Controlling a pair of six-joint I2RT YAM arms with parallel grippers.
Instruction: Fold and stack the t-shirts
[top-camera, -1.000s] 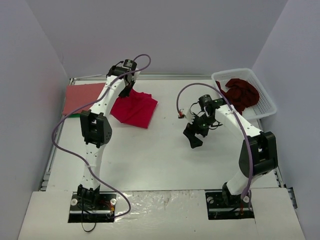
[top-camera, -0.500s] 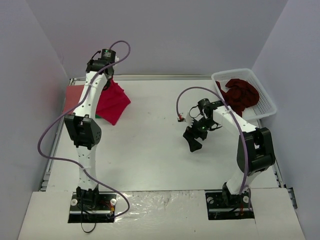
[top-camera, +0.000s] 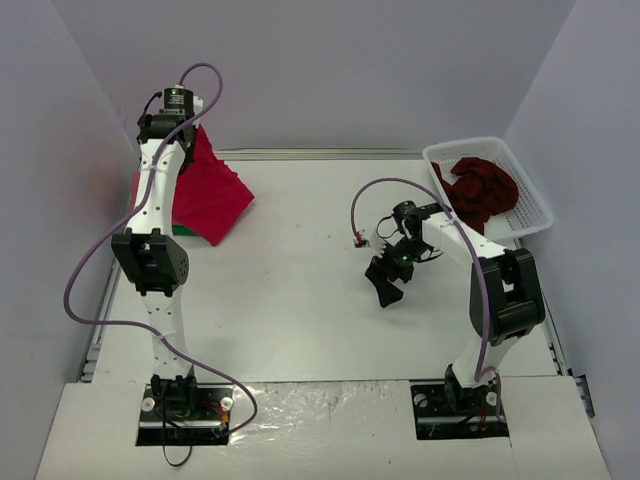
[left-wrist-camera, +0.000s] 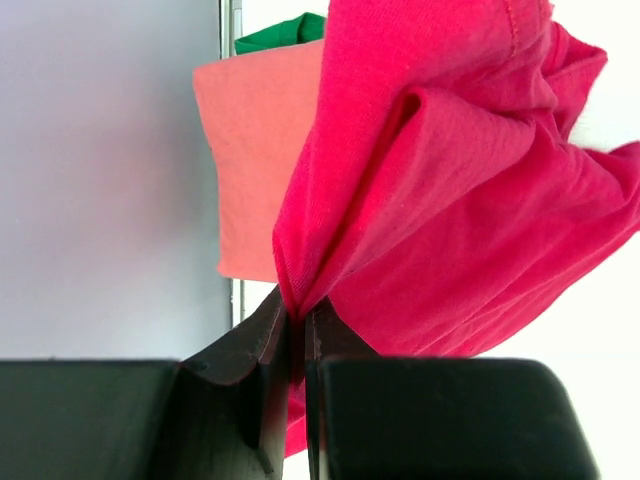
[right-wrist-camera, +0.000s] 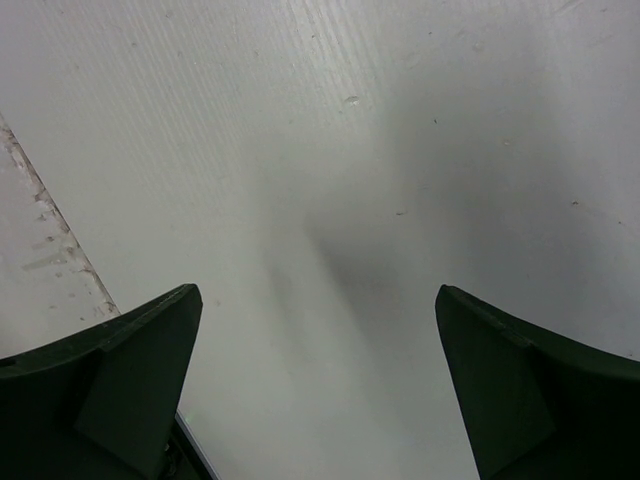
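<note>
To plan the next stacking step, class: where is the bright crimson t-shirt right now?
The crimson t-shirt hangs at the far left of the top view, pinched in the left pincer, over the folded salmon-red t-shirt lying on the table.

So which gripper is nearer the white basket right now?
Right. The right gripper hovers over the table, inward of the basket; the left gripper is at the far side, pinching the crimson t-shirt.
</note>
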